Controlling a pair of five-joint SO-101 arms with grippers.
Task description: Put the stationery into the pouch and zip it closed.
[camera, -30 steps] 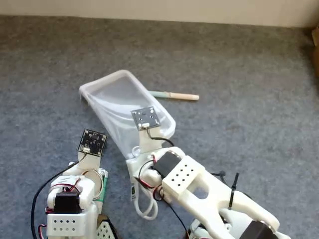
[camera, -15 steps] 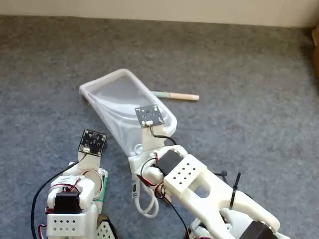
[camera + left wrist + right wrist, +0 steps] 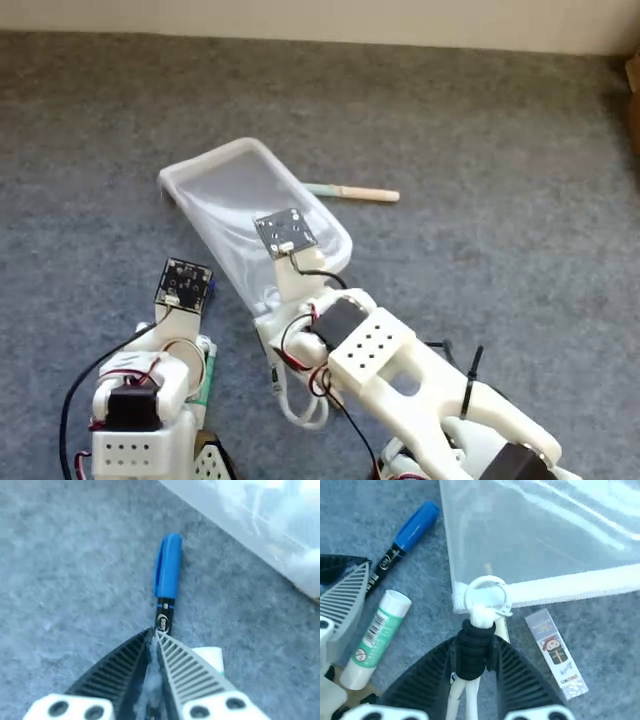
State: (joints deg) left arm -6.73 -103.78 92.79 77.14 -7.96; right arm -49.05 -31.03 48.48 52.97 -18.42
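Gripping the pull cord (image 3: 470, 660) tied to the zip ring (image 3: 485, 597), the right hand (image 3: 476, 647) has its jaws closed snugly on the cord's black-wrapped stretch, right at the mouth corner of the pouch (image 3: 545, 530). The pouch lies flat on the grey counter (image 3: 500, 150), slanting away from the arms, with its white zip band nearest them. It looks like thin, clear, floppy plastic. It should be light and slick, and prone to slide or crumple when pushed. The stiffer zip band and the ring are judged the sound places to hold it, since the film itself would give little purchase.

The left hand (image 3: 155, 632) has its jaws pressed together, tips at the black tail of the blue marker (image 3: 167, 570). The marker lies on the counter just beside the pouch's long edge, and the tips do not pinch it. It is a rigid, smooth, round barrel, likely to roll and best taken across its middle. A glue stick (image 3: 375, 632) lies beside it, also hard and round. A small eraser (image 3: 552, 652) rests just outside the zip band, flat and easy to nip by its long sides. A pencil (image 3: 350, 192) lies past the pouch's far side.

As for print, the marker barrel carries white lettering, the glue stick has a barcode on a green label, and the eraser shows a cartoon figure with small text.
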